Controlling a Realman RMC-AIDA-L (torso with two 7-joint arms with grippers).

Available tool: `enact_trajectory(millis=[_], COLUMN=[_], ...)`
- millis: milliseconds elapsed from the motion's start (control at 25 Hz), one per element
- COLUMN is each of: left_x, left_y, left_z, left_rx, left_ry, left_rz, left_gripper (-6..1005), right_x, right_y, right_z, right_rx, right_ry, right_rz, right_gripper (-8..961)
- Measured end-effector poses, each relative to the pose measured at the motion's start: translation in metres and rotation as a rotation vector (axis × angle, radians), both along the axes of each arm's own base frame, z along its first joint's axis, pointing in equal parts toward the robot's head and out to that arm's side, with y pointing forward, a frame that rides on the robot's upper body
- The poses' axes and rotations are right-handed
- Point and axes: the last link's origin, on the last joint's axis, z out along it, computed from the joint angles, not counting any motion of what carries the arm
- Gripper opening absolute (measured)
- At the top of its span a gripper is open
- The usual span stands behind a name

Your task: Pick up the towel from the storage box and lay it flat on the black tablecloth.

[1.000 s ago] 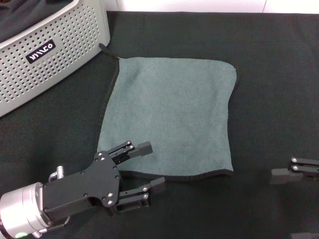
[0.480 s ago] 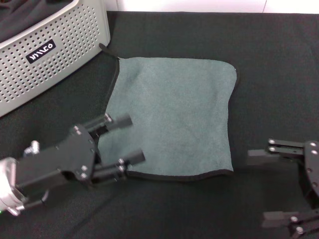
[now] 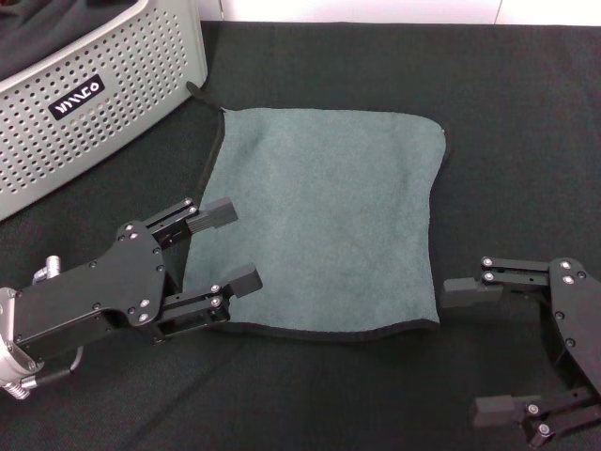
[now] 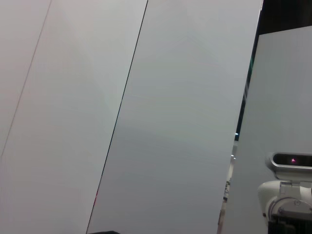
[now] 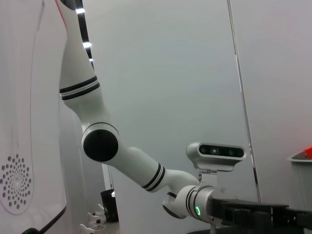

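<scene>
Nearest, the left gripper (image 3: pixel 228 246) is seen released, jaws spread over the near left corner of the towel (image 3: pixel 324 216), while the right gripper (image 3: pixel 479 348) is held equally open just beside the near right corner. Beyond them, the towel is spread grey-green side up on the black tablecloth (image 3: pixel 526 141) covering the counter. Farthest left, the storage box (image 3: pixel 84 94) is left behind. A risk is judged: the hem could be snagged by a low finger and the flat cloth rumpled.
</scene>
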Motion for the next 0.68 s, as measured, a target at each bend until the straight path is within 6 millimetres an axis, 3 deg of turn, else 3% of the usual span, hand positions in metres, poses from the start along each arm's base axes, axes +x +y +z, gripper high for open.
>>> enact_trajectory(millis=[680], left_x=[0.0016], left_y=[0.0003], left_z=[-0.0012], left_rx=[0.001], left_ry=[-0.010], left_rz=[0.002], left_gripper=[825], right_x=[0.0010], right_y=[0.0011], right_z=[-0.0010], right_rx=[0.002], right_ry=[0.000], right_rz=[-0.013], right_gripper=[860])
